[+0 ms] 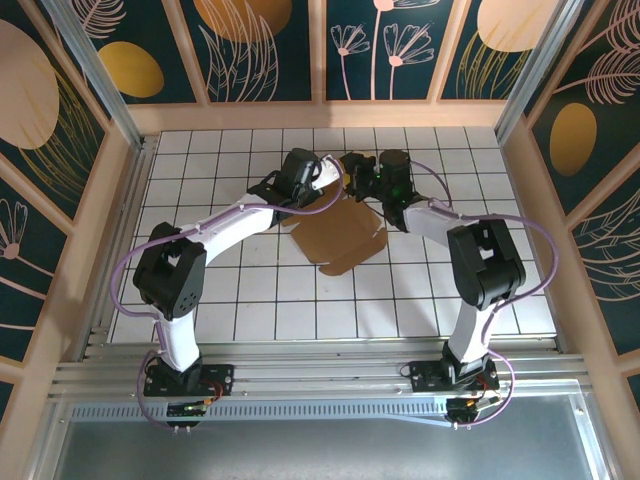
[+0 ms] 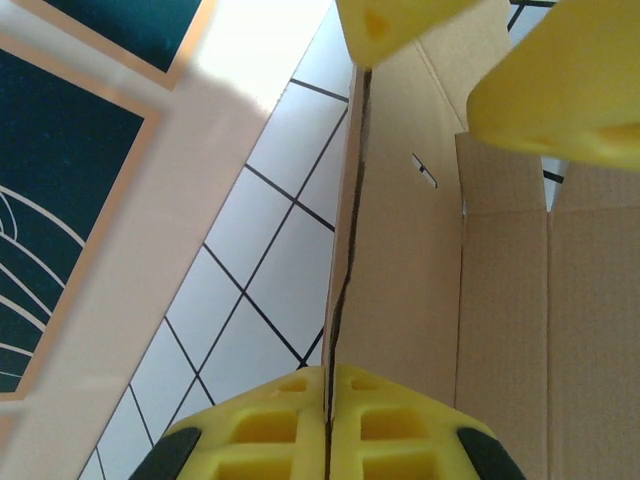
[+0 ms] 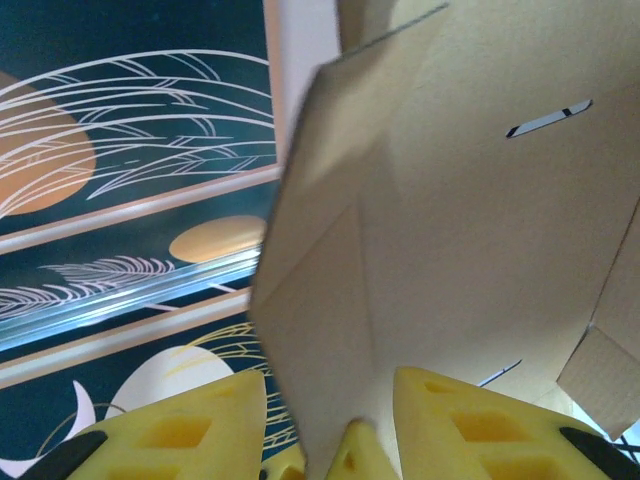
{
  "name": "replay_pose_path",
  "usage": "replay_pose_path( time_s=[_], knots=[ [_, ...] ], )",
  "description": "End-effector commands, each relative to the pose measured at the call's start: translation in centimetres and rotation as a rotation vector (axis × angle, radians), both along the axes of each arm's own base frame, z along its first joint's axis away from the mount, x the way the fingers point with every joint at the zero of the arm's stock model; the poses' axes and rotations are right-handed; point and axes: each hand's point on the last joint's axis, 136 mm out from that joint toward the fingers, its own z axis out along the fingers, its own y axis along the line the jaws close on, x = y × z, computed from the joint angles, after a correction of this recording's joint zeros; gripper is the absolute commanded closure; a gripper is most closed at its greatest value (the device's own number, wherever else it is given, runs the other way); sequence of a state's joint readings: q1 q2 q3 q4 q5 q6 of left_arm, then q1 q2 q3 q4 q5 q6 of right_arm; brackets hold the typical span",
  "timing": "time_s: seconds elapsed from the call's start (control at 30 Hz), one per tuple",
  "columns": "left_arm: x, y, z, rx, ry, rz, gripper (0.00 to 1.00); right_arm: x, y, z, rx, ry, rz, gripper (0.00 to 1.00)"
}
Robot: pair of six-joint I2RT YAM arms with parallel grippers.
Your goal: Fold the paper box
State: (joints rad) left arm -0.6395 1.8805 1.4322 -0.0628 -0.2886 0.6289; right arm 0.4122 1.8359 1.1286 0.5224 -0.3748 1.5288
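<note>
1. Two arms, the left arm [image 1: 175,275] and the right arm [image 1: 480,265], rise from the metal rail [image 1: 320,378] at the near edge and reach away over the white tiled table [image 1: 250,320]
2. Just past the elbows, near the table's middle, the paper box [image 1: 345,240] is a creased brown sheet. Its near rounded flap lies flat on the tiles and its far part is lifted between the two wrists
3. At that raised part, the left gripper [image 2: 328,385] is pinched tight on the panel's thin edge. The cardboard edge runs straight into the seam between its yellow pads, with no gap showing
4. Opposite it, the right gripper [image 3: 330,390] stands partly parted astride a folded flap of the box, with clear space between the flap and one finger, so nothing is clamped
5. Farther along the upright panel, the left wrist view shows the right gripper's fingers [image 2: 560,90] on either side of the cardboard, near a small cut slot [image 2: 424,170]
6. Beyond the box, tiles run to the back wall [image 1: 270,60], dark teal with orange discs and pale plant outlines
</note>
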Motion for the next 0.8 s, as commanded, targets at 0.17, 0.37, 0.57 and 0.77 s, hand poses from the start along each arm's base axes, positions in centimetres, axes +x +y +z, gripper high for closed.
replay_pose_path(
  time_s=[0.17,0.37,0.57,0.77],
  knots=[
    [-0.5,-0.4,-2.2,0.013,0.049,-0.042,0.94,1.2,1.9,0.1,0.012,-0.014,0.039,0.63],
    [-0.5,-0.3,-2.0,0.019,0.034,-0.045,0.92,1.4,2.3,-1.0,0.010,0.004,0.048,0.71],
    [-0.4,-0.5,-1.3,-0.007,0.019,-0.045,0.69,1.7,2.5,-1.5,-0.007,0.011,0.039,0.87],
    [-2.6,-1.5,2.1,-0.175,0.050,-0.095,0.52,2.1,2.5,-2.0,-0.025,0.006,0.038,0.92]
  ],
)
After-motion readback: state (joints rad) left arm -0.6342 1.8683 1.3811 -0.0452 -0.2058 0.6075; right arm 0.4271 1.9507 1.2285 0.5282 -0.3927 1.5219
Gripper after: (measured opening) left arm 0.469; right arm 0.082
